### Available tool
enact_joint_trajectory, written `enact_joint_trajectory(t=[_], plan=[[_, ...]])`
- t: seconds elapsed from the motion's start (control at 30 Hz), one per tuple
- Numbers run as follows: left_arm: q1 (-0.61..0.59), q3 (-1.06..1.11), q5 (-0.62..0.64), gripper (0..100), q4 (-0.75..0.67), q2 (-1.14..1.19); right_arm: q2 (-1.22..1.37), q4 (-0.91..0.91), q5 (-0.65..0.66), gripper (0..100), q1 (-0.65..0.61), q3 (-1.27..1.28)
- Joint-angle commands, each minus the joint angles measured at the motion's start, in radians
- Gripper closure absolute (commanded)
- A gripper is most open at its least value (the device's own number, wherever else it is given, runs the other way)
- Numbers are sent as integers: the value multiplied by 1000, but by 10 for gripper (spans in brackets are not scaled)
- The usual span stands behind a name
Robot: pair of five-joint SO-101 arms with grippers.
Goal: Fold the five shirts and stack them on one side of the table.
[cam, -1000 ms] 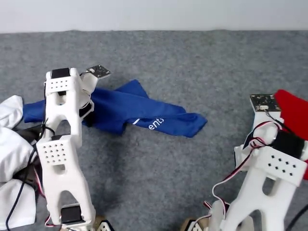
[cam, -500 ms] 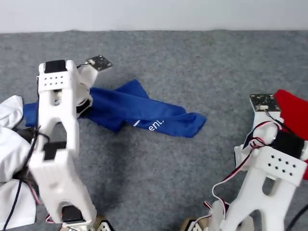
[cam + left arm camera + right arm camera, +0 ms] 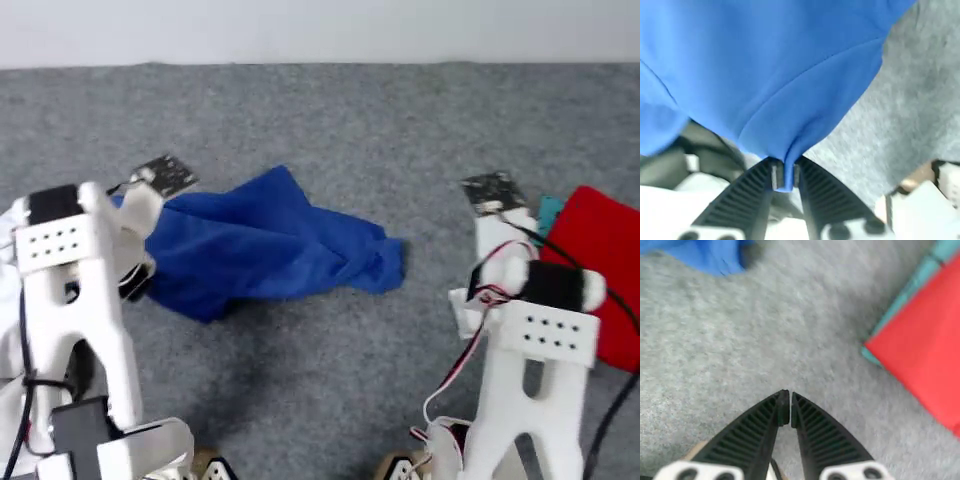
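A blue shirt (image 3: 265, 245) lies bunched on the grey table (image 3: 330, 120), left of centre. My left gripper (image 3: 785, 176) is shut on an edge of the blue shirt (image 3: 765, 70), and the cloth hangs from its tips. In the high view the left arm (image 3: 75, 290) stands at the shirt's left end. My right gripper (image 3: 786, 409) is shut with nothing in it, well above bare table. Beside it lies a folded red shirt (image 3: 920, 350) on top of a teal one (image 3: 912, 287). The right arm (image 3: 525, 320) stands right of centre, with the red shirt (image 3: 600, 265) to its right.
White cloth (image 3: 8, 330) lies at the table's left edge behind the left arm. A pale wall (image 3: 320, 30) borders the table's far edge. A corner of the blue shirt (image 3: 715, 255) lies beyond the right gripper.
The left arm has pulled back toward the front left with the blue shirt, gathering it into a shorter bunch. The right arm has swung left, away from the red shirt.
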Motion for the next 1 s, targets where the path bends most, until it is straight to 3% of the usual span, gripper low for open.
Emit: enact_joint_trajectory(t=[0.0, 0.3, 0.47, 0.57, 0.97], plan=[[-60, 50, -26, 987, 25, -49, -13, -44, 5, 979, -99, -3], [-135, 162, -26, 987, 20, -48, 114, -51, 6, 973, -282, -8], [-138, 173, -26, 987, 2, -48, 176, 1, 5, 840, -426, -8], [-138, 173, -23, 987, -15, -48, 203, 2, 5, 810, -501, -5], [-138, 174, -21, 987, -8, -48, 513, -200, 14, 807, -568, -8]])
